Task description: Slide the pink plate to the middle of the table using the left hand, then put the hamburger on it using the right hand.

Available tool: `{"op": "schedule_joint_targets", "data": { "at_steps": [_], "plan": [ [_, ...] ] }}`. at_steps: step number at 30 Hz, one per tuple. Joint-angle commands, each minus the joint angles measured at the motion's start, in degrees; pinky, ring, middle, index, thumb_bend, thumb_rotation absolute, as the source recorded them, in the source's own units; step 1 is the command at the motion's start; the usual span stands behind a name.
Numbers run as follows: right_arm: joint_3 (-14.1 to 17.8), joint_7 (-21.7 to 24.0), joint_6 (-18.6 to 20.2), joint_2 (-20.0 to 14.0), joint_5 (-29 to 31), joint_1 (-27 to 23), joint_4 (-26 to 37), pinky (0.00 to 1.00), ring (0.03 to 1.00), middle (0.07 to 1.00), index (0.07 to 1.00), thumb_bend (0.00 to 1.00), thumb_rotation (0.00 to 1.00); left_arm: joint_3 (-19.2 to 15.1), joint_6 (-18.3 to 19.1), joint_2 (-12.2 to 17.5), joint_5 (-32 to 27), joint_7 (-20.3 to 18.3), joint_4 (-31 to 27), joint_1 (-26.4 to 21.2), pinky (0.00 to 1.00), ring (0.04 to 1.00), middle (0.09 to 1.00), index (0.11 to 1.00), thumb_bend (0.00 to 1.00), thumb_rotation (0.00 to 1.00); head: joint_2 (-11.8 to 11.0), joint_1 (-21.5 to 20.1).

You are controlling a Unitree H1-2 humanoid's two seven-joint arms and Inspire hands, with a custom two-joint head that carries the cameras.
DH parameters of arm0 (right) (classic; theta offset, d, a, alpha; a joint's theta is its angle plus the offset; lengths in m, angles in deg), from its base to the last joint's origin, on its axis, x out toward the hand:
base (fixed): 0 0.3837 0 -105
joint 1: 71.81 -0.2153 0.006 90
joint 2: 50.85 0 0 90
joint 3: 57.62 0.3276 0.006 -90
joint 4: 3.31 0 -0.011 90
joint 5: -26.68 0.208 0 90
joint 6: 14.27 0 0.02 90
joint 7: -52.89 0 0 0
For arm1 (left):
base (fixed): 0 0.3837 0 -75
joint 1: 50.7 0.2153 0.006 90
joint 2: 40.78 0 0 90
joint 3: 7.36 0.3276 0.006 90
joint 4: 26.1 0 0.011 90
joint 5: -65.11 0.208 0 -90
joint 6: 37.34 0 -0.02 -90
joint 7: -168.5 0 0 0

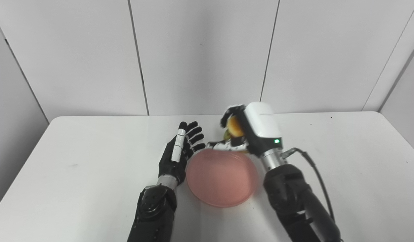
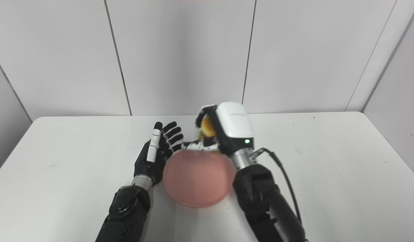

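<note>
Here the left hand point(image 1: 180, 151) lies at the plate's left edge, palm turned inward, fingers spread and straight, holding nothing; whether its heel touches the rim cannot be told, though it sits just beside it. The pink plate point(image 1: 221, 177) rests flat near the middle of the table point(image 1: 76, 161), bare, so the sliding step looks done. Further right, the right hand point(image 1: 242, 129) hangs over the plate's far rim, its fingers curled around the burger point(image 1: 234, 127), of which only a yellow-brown bun and a scrap of green show between the black fingers; the rest is hidden by the white back of the hand. The burger is off the table, above and slightly beyond the plate's far edge rather than over its centre. My guess is that the placing is under way and the release has not yet come. The main risk is position: let go from here, the burger could land on the rim or behind it and roll onto the table, or tip the plate. It needs to come toward the robot, over the centre, and lower before the fingers part. A second risk is a drop from height, which could split the layers or make the burger bounce out. A third is the thumb point(image 1: 223, 145), low by the rim; on the way down it could catch the plate and shove it toward the left hand, which stands close enough to be bumped
</note>
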Motion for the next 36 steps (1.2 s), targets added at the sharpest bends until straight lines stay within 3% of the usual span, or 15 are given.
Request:
{"op": "schedule_joint_targets", "data": {
  "at_steps": [1,4,12,22,24,29,36],
  "plan": [
    [-0.3,-2.9,-4.9,0.6,0.6,-2.7,-1.0,0.15,0.21,0.279,0.36,0.54,0.39,-0.2,1.3,-0.8,-0.8,0.3,-0.1,-0.2,0.74,0.821,0.823,0.764,0.89,0.8,0.2,0.1],
    [-0.5,-3.9,-6.7,1.1,0.7,-2.8,-3.9,0.16,0.213,0.282,0.364,0.53,0.43,-0.4,1.6,-0.6,-0.6,0.2,-0.8,0.2,0.73,0.82,0.825,0.759,0.89,0.81,0.4,0.1],
    [-1.6,-3.2,-6.4,1.2,-0.7,-2.2,-7.6,0.15,0.211,0.294,0.389,0.54,0.54,-2.1,1.7,-0.4,-2.5,-0.5,-1.1,0.2,0.74,0.834,0.823,0.785,0.88,0.79,0.6,0.1],
    [-3.1,-5.6,-8.3,1.0,-1.2,-0.5,-10.8,0.17,0.238,0.332,0.408,0.57,0.56,-2.0,4.3,0.4,-3.0,0.1,-4.2,0.8,0.73,0.825,0.805,0.787,0.87,0.8,1.0,-0.3],
    [-3.4,-6.4,-8.5,0.7,-1.9,0.0,-11.1,0.2,0.275,0.364,0.432,0.57,0.58,-1.8,4.7,0.5,-2.8,0.2,-4.6,1.0,0.73,0.827,0.812,0.787,0.86,0.81,1.1,-0.4],
    [-3.8,-8.0,-7.3,-0.1,-4.6,1.6,-10.5,0.54,0.595,0.64,0.609,0.64,0.81,-1.4,4.8,0.3,-2.6,0.7,-4.4,1.0,0.73,0.815,0.822,0.782,0.89,0.81,1.3,-0.4],
    [-2.4,-11.2,-7.1,0.9,-4.6,4.0,-11.4,0.65,0.732,0.752,0.7,0.66,0.94,-1.1,4.7,0.1,-2.5,1.1,-4.2,0.9,0.72,0.812,0.82,0.782,0.9,0.8,1.4,-0.3]
  ]
}}
